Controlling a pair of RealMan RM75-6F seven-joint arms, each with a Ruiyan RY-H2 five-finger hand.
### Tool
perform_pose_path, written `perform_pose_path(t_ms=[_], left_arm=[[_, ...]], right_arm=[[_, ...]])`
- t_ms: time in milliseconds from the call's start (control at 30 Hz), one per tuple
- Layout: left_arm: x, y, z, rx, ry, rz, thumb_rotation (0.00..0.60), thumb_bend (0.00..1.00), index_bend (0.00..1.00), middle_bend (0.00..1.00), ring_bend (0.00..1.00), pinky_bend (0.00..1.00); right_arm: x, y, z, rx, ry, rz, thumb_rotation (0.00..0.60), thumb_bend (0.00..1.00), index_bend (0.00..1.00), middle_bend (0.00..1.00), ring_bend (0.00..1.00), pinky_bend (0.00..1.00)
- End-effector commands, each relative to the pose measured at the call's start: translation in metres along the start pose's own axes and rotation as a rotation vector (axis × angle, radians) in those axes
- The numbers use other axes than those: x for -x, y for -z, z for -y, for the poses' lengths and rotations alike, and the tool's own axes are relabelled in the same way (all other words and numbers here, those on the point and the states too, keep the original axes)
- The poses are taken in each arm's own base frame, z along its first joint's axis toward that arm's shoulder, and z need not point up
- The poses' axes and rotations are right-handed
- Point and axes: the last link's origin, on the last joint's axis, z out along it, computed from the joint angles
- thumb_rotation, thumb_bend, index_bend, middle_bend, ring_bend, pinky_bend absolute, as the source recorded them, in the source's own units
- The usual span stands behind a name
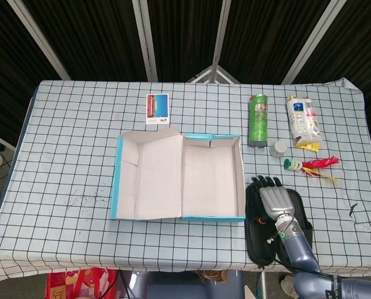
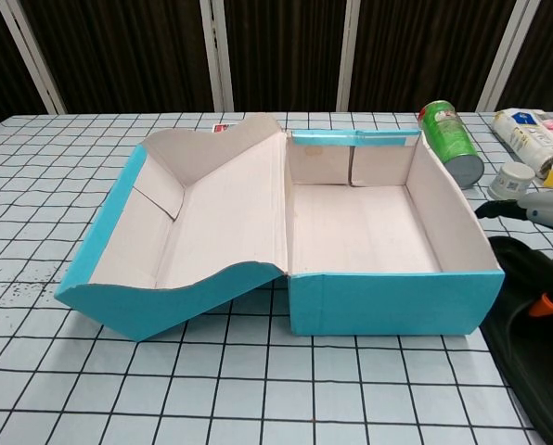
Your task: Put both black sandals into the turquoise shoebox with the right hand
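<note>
The turquoise shoebox (image 1: 238, 180) (image 2: 388, 297) lies open mid-table, its lid flapped out to the left and nothing inside. The black sandals (image 1: 260, 240) (image 2: 536, 357) lie just right of the box near the table's front edge, too overlapped to tell apart. My right hand (image 1: 279, 200) (image 2: 541, 209) hovers over their far end, palm down with fingers stretched forward, holding nothing. My left hand is not in either view.
Behind the sandals lie a green can (image 1: 258, 119) (image 2: 450, 144), a white cap (image 1: 278, 149) (image 2: 515, 179), a white and yellow packet (image 1: 302, 121) (image 2: 536, 134) and a red-feathered toy (image 1: 312, 165). A small card (image 1: 157, 108) sits behind the box.
</note>
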Motion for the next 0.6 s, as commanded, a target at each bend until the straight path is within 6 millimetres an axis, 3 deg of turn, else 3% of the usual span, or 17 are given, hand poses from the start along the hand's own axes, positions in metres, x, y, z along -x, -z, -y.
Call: perform_pose_path(t_ms=[33, 167, 367, 600], left_arm=[[-0.0001, -0.0002, 0.0004, -0.002, 0.000, -0.001, 0.600, 0.37, 0.10, 0.03, 0.00, 0.09], [0.0001, -0.0008, 0.0005, -0.004, -0.001, 0.000, 0.600, 0.37, 0.10, 0.03, 0.00, 0.09], [0.0006, -0.0015, 0.0005, -0.004, -0.004, 0.003, 0.600, 0.37, 0.10, 0.03, 0.00, 0.09], [0.0011, -0.0013, -0.0006, 0.000, -0.003, 0.004, 0.600, 0.37, 0.10, 0.03, 0.00, 0.09]], right_arm=[[-0.0015, -0.0057, 0.0012, -0.001, 0.033, 0.012, 0.600, 0.16, 0.01, 0.11, 0.04, 0.00], [-0.0018, -0.0107, 0.0021, 0.001, 0.070, 0.041, 0.600, 0.16, 0.03, 0.17, 0.04, 0.00], [-0.0010, -0.0150, 0.0018, 0.008, 0.092, 0.072, 0.600, 0.16, 0.15, 0.39, 0.10, 0.00], [-0.0006, -0.0131, 0.0039, -0.032, 0.039, 0.082, 0.600, 0.35, 0.33, 0.55, 0.20, 0.00]])
